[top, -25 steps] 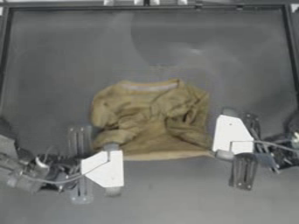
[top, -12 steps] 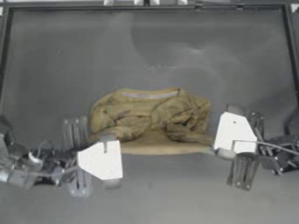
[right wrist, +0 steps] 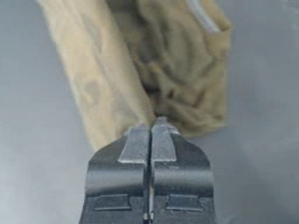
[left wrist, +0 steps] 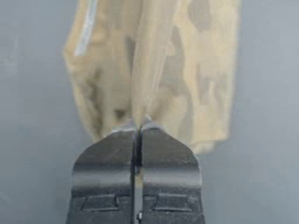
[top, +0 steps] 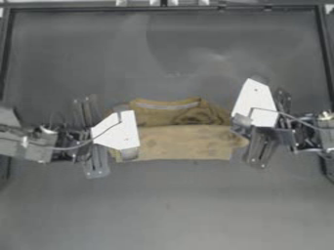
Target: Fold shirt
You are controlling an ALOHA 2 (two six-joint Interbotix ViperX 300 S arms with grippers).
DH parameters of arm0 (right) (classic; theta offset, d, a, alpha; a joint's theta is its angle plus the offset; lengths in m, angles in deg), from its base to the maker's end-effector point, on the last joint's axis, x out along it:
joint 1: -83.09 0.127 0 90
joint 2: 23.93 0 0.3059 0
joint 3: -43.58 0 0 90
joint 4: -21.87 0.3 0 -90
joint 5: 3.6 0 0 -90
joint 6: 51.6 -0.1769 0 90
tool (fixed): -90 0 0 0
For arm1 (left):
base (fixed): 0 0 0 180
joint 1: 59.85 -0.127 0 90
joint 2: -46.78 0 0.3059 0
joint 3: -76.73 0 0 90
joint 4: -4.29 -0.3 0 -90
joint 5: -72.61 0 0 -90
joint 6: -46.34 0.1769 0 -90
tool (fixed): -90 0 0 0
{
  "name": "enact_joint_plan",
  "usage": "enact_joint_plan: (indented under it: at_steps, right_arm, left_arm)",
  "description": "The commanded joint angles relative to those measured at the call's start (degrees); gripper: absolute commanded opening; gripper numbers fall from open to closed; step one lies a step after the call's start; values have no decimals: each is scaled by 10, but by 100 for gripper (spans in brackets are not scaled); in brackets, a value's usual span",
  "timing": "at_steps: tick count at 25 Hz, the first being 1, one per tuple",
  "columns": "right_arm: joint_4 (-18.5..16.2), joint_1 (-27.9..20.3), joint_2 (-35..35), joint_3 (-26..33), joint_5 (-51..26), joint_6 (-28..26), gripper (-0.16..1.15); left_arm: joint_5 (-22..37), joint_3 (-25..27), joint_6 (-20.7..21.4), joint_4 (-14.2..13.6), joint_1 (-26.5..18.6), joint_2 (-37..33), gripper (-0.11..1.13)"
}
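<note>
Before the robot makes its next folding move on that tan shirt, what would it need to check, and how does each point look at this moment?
1. Left hand pinching the shirt edge: ok, shut on fabric.
2. Right hand pinching the opposite edge: ok, shut on fabric.
3. Fabric between the hands smooth: not ok, bunched and wrinkled near the collar.
4. Both hands level with each other: cannot tell.
5. Shirt fully on the table: ok.
6. Sleeves tucked in: cannot tell, hidden by folds.

There is one shirt (top: 176,134) on the one dark table (top: 167,58), and two claws: the left claw (top: 124,152) and the right claw (top: 238,126) at either side of the shirt.
</note>
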Motion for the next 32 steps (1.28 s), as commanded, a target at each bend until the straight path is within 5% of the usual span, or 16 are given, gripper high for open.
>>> enact_joint_plan:
  at_steps: [1, 15, 26, 32]
  right_arm:
    - [2, -40, 10, -4, 27, 11, 7]
    - [-1, -158, -85, -17, 123, 54, 6]
    - [-5, -191, -151, -15, 156, 69, 6]
    - [-11, -197, -163, -15, 156, 73, 7]
  left_arm:
    - [-32, 2, 12, 0, -33, -31, 3]
    - [-156, 47, 39, 2, -142, 32, 3]
    - [-205, 42, 70, 4, -179, 101, 3]
    - [-207, 41, 71, 7, -180, 105, 17]
